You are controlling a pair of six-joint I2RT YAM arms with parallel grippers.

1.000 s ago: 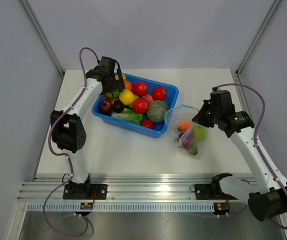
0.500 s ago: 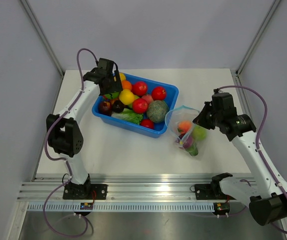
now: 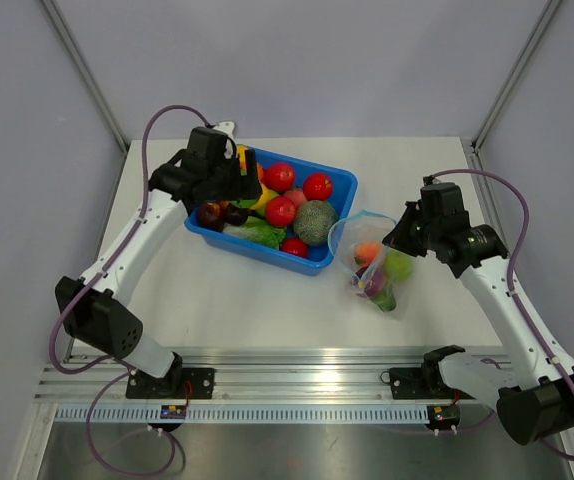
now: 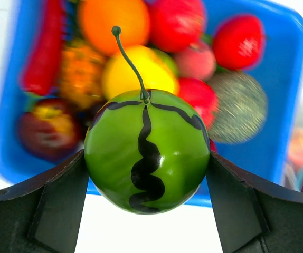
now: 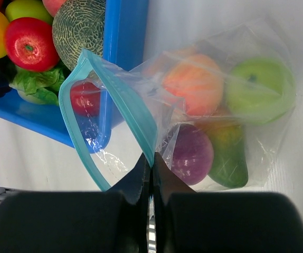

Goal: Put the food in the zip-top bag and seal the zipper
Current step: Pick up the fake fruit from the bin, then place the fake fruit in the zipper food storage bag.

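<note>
Nearest the arm bases, the front of the surface (image 3: 267,310) carries no food. A little further out the zip-top bag (image 3: 372,262) hangs to the right of the blue bin (image 3: 250,250), mouth turned towards the bin. The right jaws are clenched on the near edge of that mouth, pinching the zipper (image 5: 122,100) and holding the opening up in a loop, so the bag is plainly unsealed. Four pieces show inside it: a green apple (image 5: 257,84), an orange fruit (image 5: 196,84), a purple piece (image 5: 191,155) and a dark green one (image 5: 228,158).

Further back, the left jaws are grasping a small striped watermelon (image 4: 147,150) by its sides, stalk up, held above the left part of the bin and well apart from the bag. Beneath it the bin is crowded: a netted melon (image 3: 314,221), red tomatoes (image 3: 317,186), a lettuce (image 3: 259,233) and several yellow, orange and dark pieces.

My judgement is that the filling is under way but far from finished. The watermelon has yet to cross to the bag's mouth, most of the food remains in the bin, and pressing the zipper shut comes last
</note>
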